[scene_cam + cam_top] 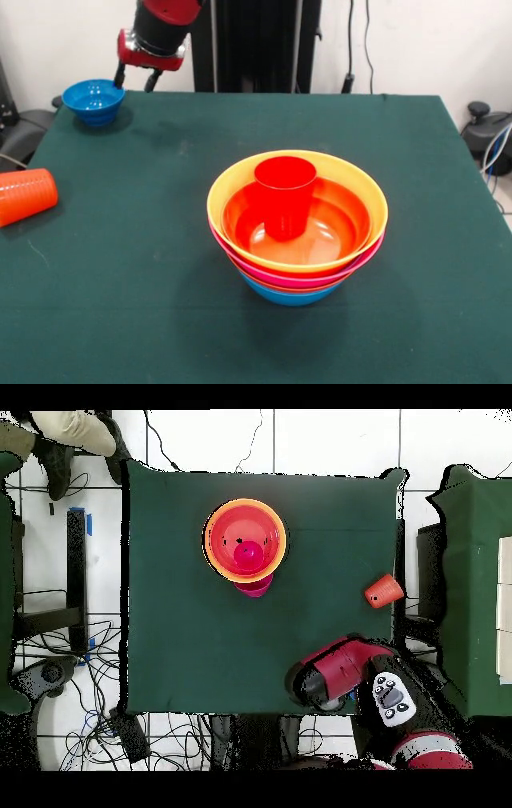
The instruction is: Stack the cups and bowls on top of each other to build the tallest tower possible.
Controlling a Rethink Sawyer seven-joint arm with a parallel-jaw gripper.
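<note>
We see the tower (298,240) near the middle of the green table (144,320): large bowls nested together, the yellow-orange bowl (232,186) on top and the blue one (290,294) at the bottom. The red cup (285,197) stands upright in its centre. The orange cup (24,196) lies on its side at the table edge, well apart. The gripper (137,80) hangs just beside a small blue bowl (94,100) at the far corner, its two fingers spread and holding nothing.
</note>
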